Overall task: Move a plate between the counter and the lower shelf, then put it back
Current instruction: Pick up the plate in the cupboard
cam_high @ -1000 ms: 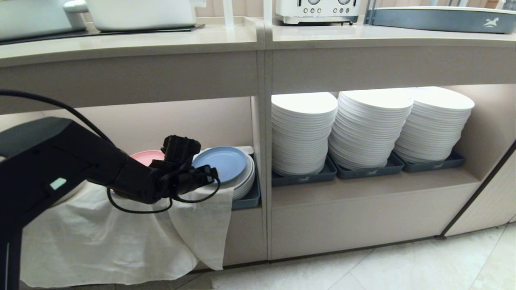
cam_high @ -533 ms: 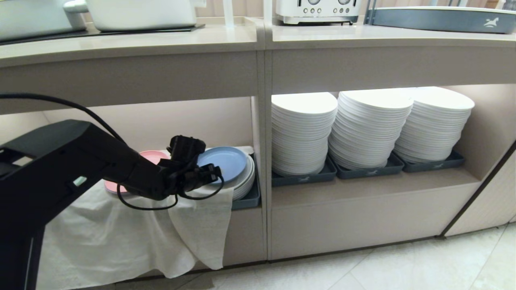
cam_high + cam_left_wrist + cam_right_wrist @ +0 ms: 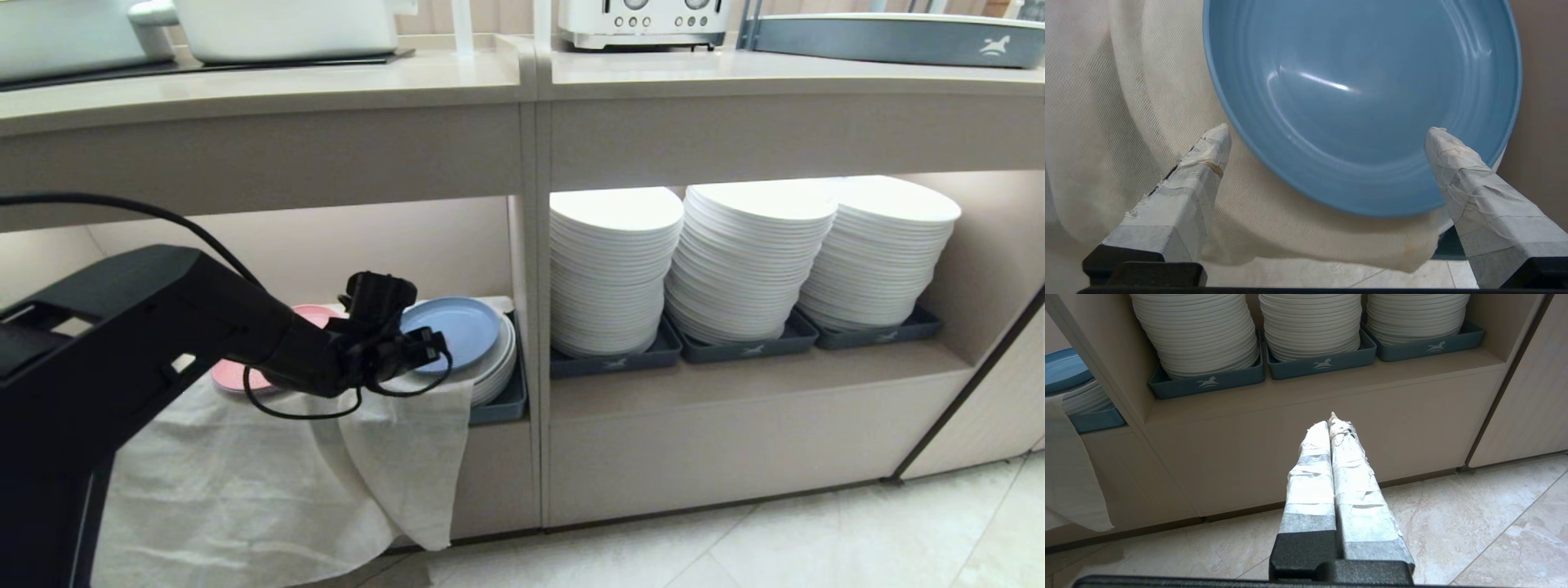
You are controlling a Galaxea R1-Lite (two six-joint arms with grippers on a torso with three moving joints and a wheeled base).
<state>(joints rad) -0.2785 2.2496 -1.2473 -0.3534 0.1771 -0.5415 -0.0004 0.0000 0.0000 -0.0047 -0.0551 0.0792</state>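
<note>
Sitting on cloth-draped white plates, the round light-blue glossy plate (image 3: 1355,102) looks stiff, light and slippery; the left gripper's (image 3: 1327,139) wide-open fingers (image 3: 1208,151) should pinch its near rim

Light-blue plate (image 3: 454,328) atop white stack (flat), lower shelf (image 3: 490,245).

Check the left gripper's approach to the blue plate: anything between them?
Nothing visible. The left gripper is open right at the near rim of the plate, which lies on top of the white plate stack. The white cloth lies under and beside the plate, not across it.
</note>
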